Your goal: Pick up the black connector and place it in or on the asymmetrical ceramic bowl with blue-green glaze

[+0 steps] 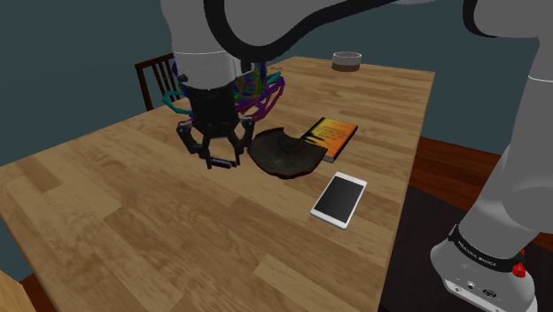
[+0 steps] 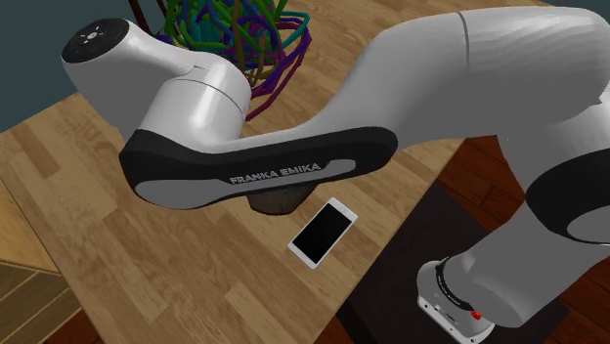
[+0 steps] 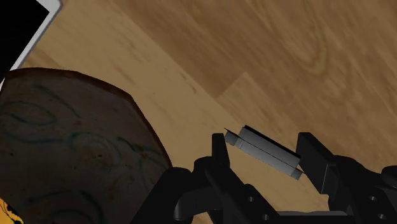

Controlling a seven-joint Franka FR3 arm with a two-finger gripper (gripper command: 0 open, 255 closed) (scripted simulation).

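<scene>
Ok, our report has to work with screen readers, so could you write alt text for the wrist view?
Two black fingers clasp a small dark connector over a wooden table. Beside them sits a dark brown bowl with faint blue-green markings, and past it the corner of a white-edged phone.

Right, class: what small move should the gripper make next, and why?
Probably a short lift straight up. The gripper seems to clasp the black connector between its fingers, down at the wooden table, and the dark bowl with blue-green streaks sits close beside it, so the connector must clear the rim before moving across.
</scene>
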